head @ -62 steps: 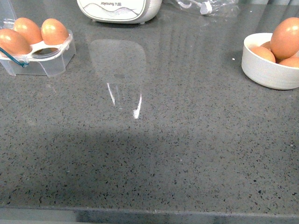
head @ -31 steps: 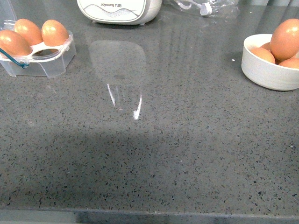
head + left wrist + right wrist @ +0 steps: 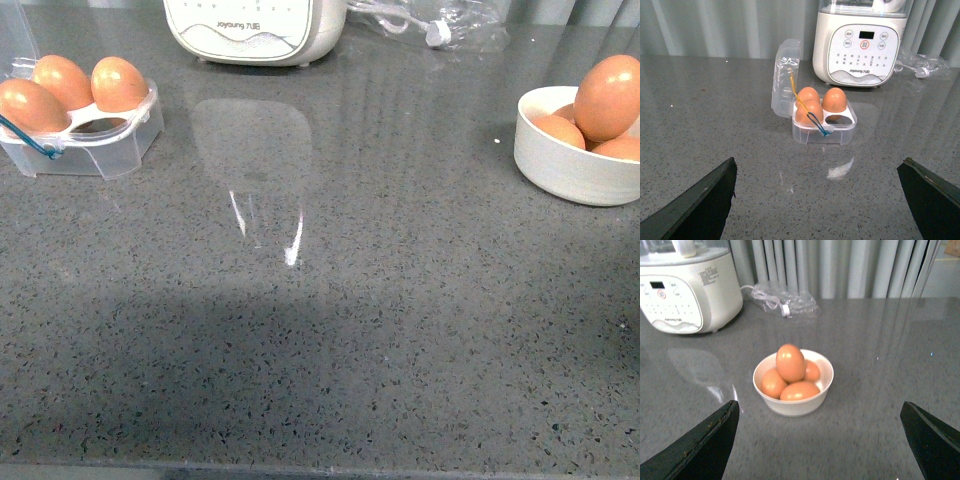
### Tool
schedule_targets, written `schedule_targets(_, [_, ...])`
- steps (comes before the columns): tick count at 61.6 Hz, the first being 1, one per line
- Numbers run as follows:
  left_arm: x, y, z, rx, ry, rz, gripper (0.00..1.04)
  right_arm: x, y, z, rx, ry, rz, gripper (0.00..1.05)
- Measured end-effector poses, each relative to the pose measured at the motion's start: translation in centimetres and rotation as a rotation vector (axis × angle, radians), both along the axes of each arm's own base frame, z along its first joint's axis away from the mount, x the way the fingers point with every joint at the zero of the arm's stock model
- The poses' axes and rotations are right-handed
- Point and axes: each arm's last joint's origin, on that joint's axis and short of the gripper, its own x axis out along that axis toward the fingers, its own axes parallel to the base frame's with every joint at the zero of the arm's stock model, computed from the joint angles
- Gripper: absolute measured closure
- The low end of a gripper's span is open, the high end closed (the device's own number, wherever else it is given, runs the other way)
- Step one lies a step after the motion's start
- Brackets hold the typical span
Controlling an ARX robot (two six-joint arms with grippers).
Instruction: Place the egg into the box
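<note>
The clear plastic box [image 3: 100,140] stands at the far left of the counter with its lid [image 3: 784,77] open. It holds three orange-brown eggs [image 3: 118,83]; one cup [image 3: 840,118] is empty. It also shows in the left wrist view [image 3: 825,132]. A round white bowl [image 3: 560,160] at the far right holds several eggs, one egg [image 3: 790,362] lying on top. My left gripper [image 3: 817,192] is open and empty, well short of the box. My right gripper [image 3: 817,432] is open and empty, short of the bowl [image 3: 795,405]. Neither arm shows in the front view.
A big cream-white appliance [image 3: 255,30] stands at the back, between box and bowl. A clear plastic bag with a cable [image 3: 430,20] lies beside it. Grey curtains hang behind the grey speckled counter [image 3: 320,330], whose front edge runs along the bottom.
The front view has shifted slightly, so everything sits a little lower in the picture. Nothing on the counter has moved.
</note>
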Motion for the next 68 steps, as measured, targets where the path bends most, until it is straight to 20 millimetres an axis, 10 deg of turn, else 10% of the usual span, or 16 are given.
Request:
schedule_targets(33, [0.0,0.0,0.0,0.000,0.000,0.000,0.07,15.3,1.9,2.1,-0.068,0.220,-0.001,0.07])
schedule_targets(68, [0.0,0.0,0.0,0.000,0.000,0.000,0.07,18.3,3.1,-1.1,0.008,0.429,0.041,0.07])
